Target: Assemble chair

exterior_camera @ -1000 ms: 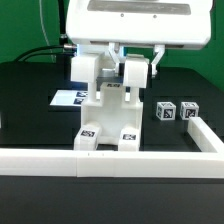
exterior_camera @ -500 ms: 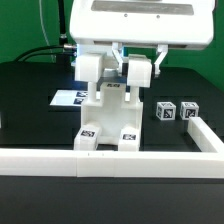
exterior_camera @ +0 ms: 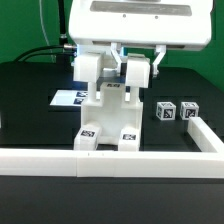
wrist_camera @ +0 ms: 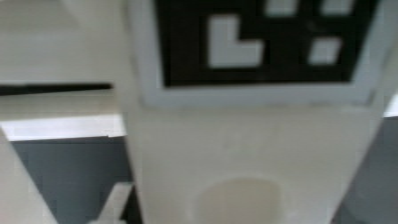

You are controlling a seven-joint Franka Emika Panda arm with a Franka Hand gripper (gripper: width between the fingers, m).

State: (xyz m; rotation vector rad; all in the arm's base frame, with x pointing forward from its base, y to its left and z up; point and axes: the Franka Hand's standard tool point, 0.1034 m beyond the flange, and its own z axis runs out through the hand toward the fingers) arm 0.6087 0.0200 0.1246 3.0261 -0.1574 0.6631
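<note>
The partly built chair (exterior_camera: 108,118) stands in the middle of the black table, matte white, with two tagged feet (exterior_camera: 90,136) toward the front rail. Two blocky uprights rise from it, one (exterior_camera: 90,68) on the exterior view's left and one (exterior_camera: 134,74) on the right. My gripper (exterior_camera: 138,66) hangs from above with its dark fingers (exterior_camera: 158,62) on either side of the right upright, shut on it. The wrist view is filled by this white piece and its black-and-white tag (wrist_camera: 258,45); my fingertips do not show there.
Two small tagged white pieces (exterior_camera: 165,110) (exterior_camera: 188,111) lie at the exterior view's right. The marker board (exterior_camera: 68,98) lies flat behind the chair on the left. The low white border rail (exterior_camera: 110,160) runs along the front and up the right side (exterior_camera: 205,135).
The gripper and the tops of both uprights shifted very slightly to the exterior view's right between one second ago and half a second ago. They have moved slightly back to the left since.
</note>
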